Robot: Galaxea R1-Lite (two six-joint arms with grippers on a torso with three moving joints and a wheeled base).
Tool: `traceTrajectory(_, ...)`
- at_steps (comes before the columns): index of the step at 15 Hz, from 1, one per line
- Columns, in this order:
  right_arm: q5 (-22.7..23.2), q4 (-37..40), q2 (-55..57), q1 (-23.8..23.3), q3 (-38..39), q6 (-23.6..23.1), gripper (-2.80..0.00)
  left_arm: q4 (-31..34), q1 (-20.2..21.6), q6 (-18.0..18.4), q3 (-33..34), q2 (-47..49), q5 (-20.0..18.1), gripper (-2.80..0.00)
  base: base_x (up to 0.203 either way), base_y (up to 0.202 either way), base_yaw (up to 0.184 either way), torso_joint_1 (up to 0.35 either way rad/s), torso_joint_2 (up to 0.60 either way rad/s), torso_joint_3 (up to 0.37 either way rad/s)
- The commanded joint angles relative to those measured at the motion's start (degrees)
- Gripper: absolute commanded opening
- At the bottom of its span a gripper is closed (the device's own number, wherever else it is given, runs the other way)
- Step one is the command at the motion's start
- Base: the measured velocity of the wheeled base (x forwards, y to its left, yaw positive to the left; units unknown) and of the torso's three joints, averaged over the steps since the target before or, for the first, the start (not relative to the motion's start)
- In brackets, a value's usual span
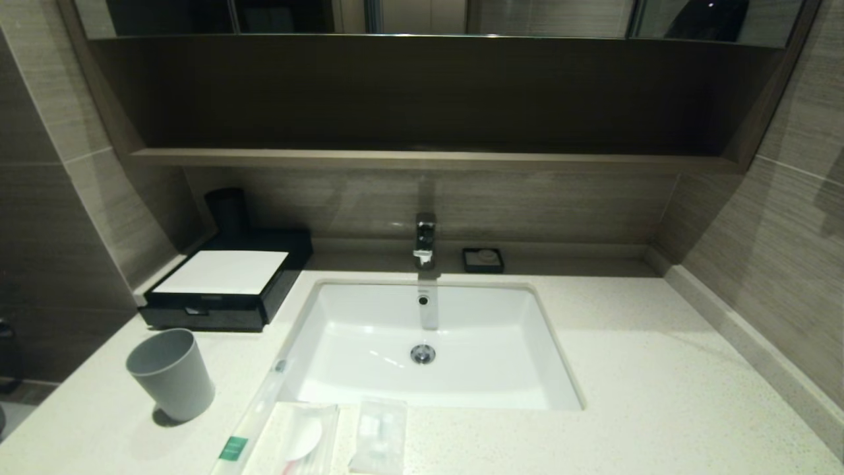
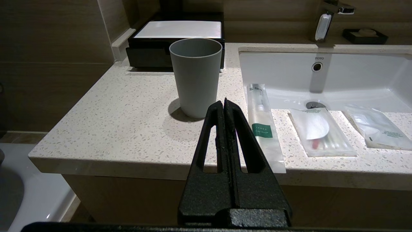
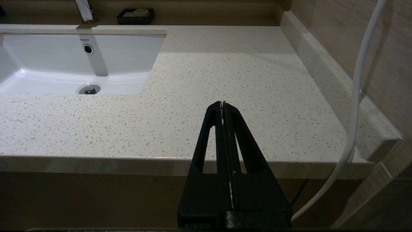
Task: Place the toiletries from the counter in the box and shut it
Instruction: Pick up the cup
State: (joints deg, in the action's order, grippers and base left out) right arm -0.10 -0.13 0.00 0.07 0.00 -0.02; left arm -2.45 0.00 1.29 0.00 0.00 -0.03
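Three clear-wrapped toiletries lie along the counter's [image 1: 659,369] front edge before the sink: a long thin packet with a green label [image 1: 241,439] [image 2: 264,125], a flat packet with a white round pad [image 1: 300,435] [image 2: 320,132], and a second flat packet [image 1: 379,435] [image 2: 378,127]. The black box with a white top [image 1: 221,284] [image 2: 177,35] stands at the back left, its drawer pushed in. My left gripper [image 2: 224,101] is shut and empty, held off the front edge near the long packet. My right gripper [image 3: 222,103] is shut and empty, off the counter's right front edge. Neither shows in the head view.
A grey plastic cup [image 1: 173,375] [image 2: 196,77] stands between the box and the packets. The white sink basin [image 1: 428,343] and its tap [image 1: 425,241] are in the middle. A small black square dish [image 1: 482,259] sits behind. A white cable [image 3: 354,96] hangs at the right.
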Motion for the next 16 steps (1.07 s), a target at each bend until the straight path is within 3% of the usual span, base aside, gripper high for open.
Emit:
traceTrajectory(1,0.01,-0.04,0.00,0.01,0.09,-0.03,-2.80,-0.01,0.00,0.03,1.14,0.09,0.03,-2.80,0.000,0.000,0.000,0.000,0.00,0.000)
traceTrajectory(16,0.01,-0.04,0.00,0.01,0.09,-0.06,-2.80,2.15,0.00,0.73,-1.27,0.09,0.02,-2.80,0.000,0.000,0.000,0.000,0.00,0.000)
